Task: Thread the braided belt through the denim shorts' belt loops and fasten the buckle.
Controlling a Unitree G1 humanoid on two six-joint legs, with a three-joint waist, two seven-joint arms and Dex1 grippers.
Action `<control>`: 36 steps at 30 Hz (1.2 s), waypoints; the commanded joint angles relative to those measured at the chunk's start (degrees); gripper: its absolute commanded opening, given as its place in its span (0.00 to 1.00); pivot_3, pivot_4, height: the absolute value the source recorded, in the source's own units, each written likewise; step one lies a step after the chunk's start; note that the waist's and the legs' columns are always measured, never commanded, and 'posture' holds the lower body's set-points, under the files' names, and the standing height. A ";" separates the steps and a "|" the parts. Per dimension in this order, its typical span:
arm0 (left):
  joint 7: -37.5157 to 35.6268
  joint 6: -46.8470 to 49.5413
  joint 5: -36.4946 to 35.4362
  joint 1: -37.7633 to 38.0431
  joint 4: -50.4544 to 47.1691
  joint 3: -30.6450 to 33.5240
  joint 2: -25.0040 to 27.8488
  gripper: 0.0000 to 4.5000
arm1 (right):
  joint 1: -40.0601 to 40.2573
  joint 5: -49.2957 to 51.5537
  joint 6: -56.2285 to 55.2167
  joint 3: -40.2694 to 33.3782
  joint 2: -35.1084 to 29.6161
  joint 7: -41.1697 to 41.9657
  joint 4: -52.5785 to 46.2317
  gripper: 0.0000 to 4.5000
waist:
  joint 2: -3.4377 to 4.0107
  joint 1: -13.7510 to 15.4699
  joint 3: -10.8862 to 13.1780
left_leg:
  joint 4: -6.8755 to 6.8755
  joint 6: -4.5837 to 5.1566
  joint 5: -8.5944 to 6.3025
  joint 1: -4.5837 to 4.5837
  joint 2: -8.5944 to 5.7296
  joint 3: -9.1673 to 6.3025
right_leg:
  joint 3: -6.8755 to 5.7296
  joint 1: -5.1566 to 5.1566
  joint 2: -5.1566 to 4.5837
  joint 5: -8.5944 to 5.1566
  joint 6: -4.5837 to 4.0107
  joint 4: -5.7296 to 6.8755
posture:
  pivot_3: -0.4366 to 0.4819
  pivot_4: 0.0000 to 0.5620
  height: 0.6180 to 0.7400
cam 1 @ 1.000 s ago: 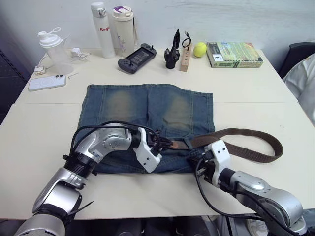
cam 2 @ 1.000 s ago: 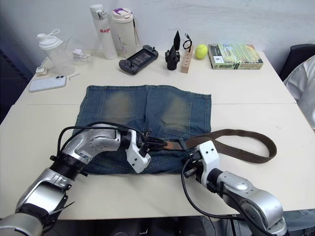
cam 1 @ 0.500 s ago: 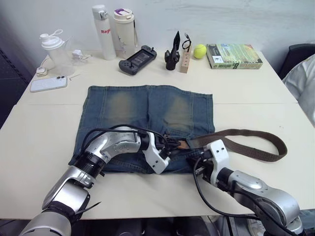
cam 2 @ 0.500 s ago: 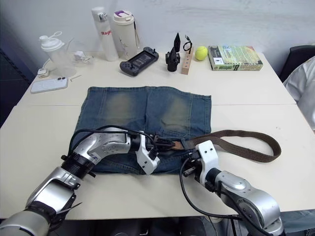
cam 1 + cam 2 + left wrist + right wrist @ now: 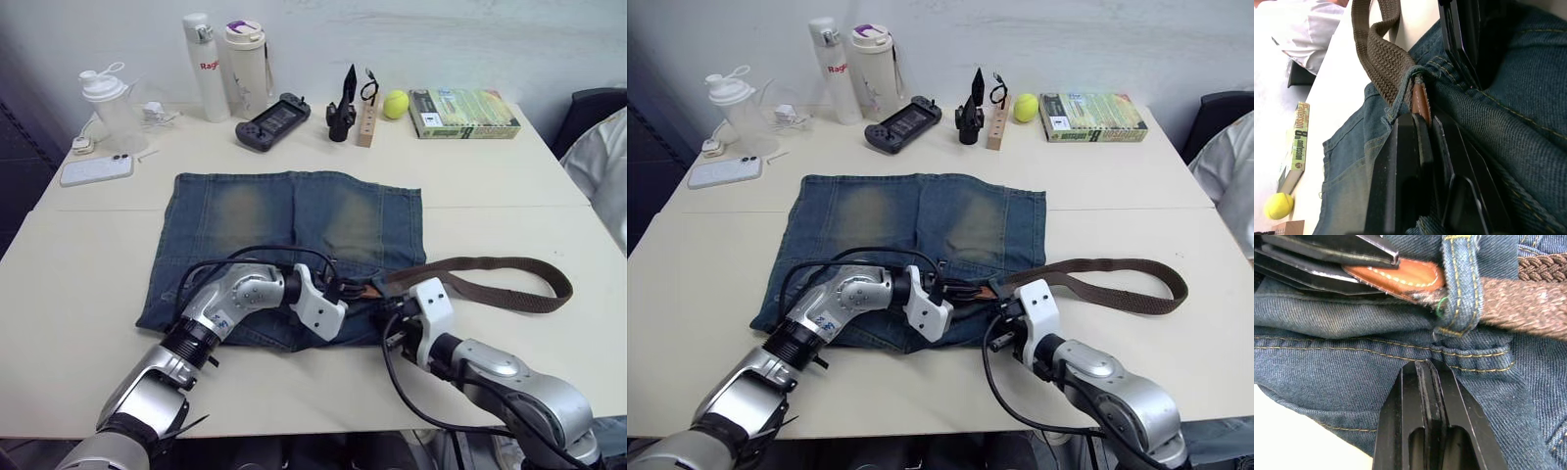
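Note:
The denim shorts (image 5: 294, 211) lie flat mid-table, waistband toward me. The braided belt (image 5: 490, 264) curves over the table to the right and enters a belt loop (image 5: 1459, 289) at the waistband's right end. Its tan leather tip (image 5: 1396, 276) sticks out past that loop. My left gripper (image 5: 345, 291) is shut on this tip, whose leather edge (image 5: 1421, 103) shows between its fingers. My right gripper (image 5: 392, 318) sits just nearer than the loop, shut on the waistband's denim (image 5: 1352, 357). The buckle is hidden.
Along the table's far edge stand a shaker bottle (image 5: 103, 93), two flasks (image 5: 245, 54), a game controller (image 5: 272, 119), a wooden block (image 5: 367, 117), a tennis ball (image 5: 396, 103) and a book (image 5: 462, 111). A phone (image 5: 95, 169) lies at far left.
My left gripper has moved right along the waistband, closer to the loop and my right gripper. The belt's free length has shifted slightly right. The right gripper has stayed put.

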 commanded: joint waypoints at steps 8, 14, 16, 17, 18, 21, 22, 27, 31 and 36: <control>-4.51 -5.95 -6.02 -0.58 -5.75 5.46 15.18 0.00 | 1.08 -1.89 2.01 0.81 0.86 -0.84 1.65 0.01 | 0.07 -0.20 0.03 | -0.03 -0.06 -0.03 -0.03 0.05 0.03 | 0.00 -0.09 0.00 0.00 -0.01 -0.02 | 0.48 0.27 0.84; -7.75 -8.02 -13.93 2.00 -7.10 6.30 20.73 0.00 | 1.34 -2.61 1.61 0.63 0.90 -0.31 2.21 0.01 | 0.17 -0.77 0.10 | -0.06 -0.11 -0.07 -0.05 0.09 0.02 | 0.06 -0.15 -0.03 -0.01 -0.02 -0.01 | 0.48 0.27 0.84; -8.66 -7.19 -17.68 1.97 -7.54 6.95 21.10 0.00 | 1.30 -2.72 1.60 0.69 1.08 -0.41 2.30 0.01 | 0.18 -1.02 0.10 | -0.07 -0.11 -0.07 -0.05 0.09 0.02 | 0.06 -0.15 -0.03 -0.01 -0.02 -0.01 | 0.48 0.27 0.84; -8.79 -6.97 -18.87 1.64 -7.75 7.30 20.96 0.00 | 1.24 -2.75 1.58 0.71 1.18 -0.46 2.38 0.01 | 0.18 -1.13 0.11 | -0.07 -0.11 -0.07 -0.06 0.09 0.02 | 0.05 -0.15 -0.02 -0.01 -0.02 -0.01 | 0.48 0.27 0.84; -8.89 -6.39 -20.29 1.35 -8.11 7.89 20.89 0.00 | 1.11 -2.81 1.58 0.79 1.28 -0.53 2.45 0.01 | 0.18 -1.26 0.11 | -0.07 -0.11 -0.07 -0.08 0.09 0.01 | 0.05 -0.16 0.00 -0.01 -0.02 -0.02 | 0.48 0.27 0.84; -9.46 -6.33 -21.74 1.40 -8.36 9.19 21.67 0.00 | 0.98 -2.95 1.58 0.74 1.34 -0.47 2.53 0.01 | 0.19 -1.44 0.11 | -0.08 -0.11 -0.07 -0.09 0.08 0.03 | 0.03 -0.18 0.03 -0.01 -0.02 -0.02 | 0.48 0.27 0.84; -9.78 -7.02 -21.81 1.84 -7.96 9.83 22.59 0.00 | 0.99 -2.98 1.55 0.61 1.28 -0.42 2.56 0.01 | 0.19 -1.46 0.12 | -0.08 -0.11 -0.07 -0.09 0.08 0.04 | 0.02 -0.19 0.05 -0.01 -0.02 -0.02 | 0.48 0.27 0.84; -10.78 -9.21 -22.14 3.89 -4.89 11.42 26.19 0.00 | 1.39 -3.14 1.48 0.31 1.18 -0.41 2.49 0.01 | 0.26 -1.59 0.16 | -0.14 -0.11 -0.07 -0.10 0.08 0.16 | -0.01 -0.33 0.10 -0.01 -0.02 0.02 | 0.48 0.27 0.84; -11.63 -11.81 -21.51 5.72 -3.76 10.81 27.93 0.00 | 1.21 -3.11 1.71 -0.04 1.30 -0.52 2.55 0.01 | 0.31 -1.53 0.19 | -0.17 -0.11 -0.07 -0.10 0.08 0.22 | -0.02 -0.37 0.10 -0.01 -0.02 0.03 | 0.48 0.27 0.84; -8.85 -13.11 -17.82 6.67 -2.27 10.84 26.53 0.00 | 0.57 -3.12 1.33 -0.66 2.23 -1.16 2.75 0.01 | 0.31 -1.57 0.19 | -0.17 -0.11 -0.07 -0.11 0.07 0.23 | 0.00 -0.37 0.09 -0.01 -0.02 0.02 | 0.48 0.27 0.84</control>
